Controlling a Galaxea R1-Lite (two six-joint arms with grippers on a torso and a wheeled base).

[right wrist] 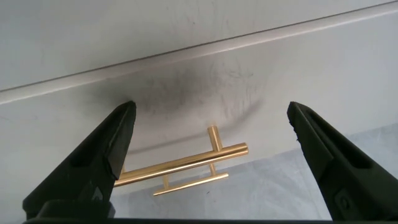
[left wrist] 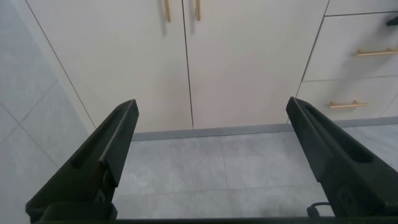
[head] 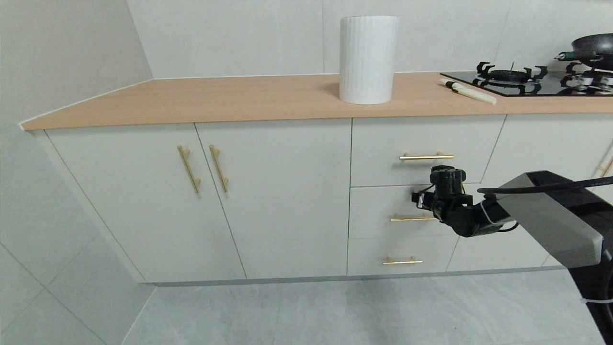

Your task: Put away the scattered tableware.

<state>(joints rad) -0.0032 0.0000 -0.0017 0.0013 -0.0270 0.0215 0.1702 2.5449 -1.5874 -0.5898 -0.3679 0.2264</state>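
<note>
Right wrist view: right pincer (right wrist: pixel 208 115), jaws apart, faces a drawer handle (right wrist: pixel 186 165), probably to open storage for the knife (head: pixel 467 92) at three o'clock of the jar (head: pixel 366 60); left pincer (left wrist: pixel 211 109) likewise apart.

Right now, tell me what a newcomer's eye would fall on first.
A tall white canister stands on the counter. The right gripper, open, faces a gold drawer handle. A knife lies beside the stove.

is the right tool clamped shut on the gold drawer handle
No, the right tool is open, its fingers spread wide, and the gold drawer handle lies ahead of the gap, ungripped.
</note>
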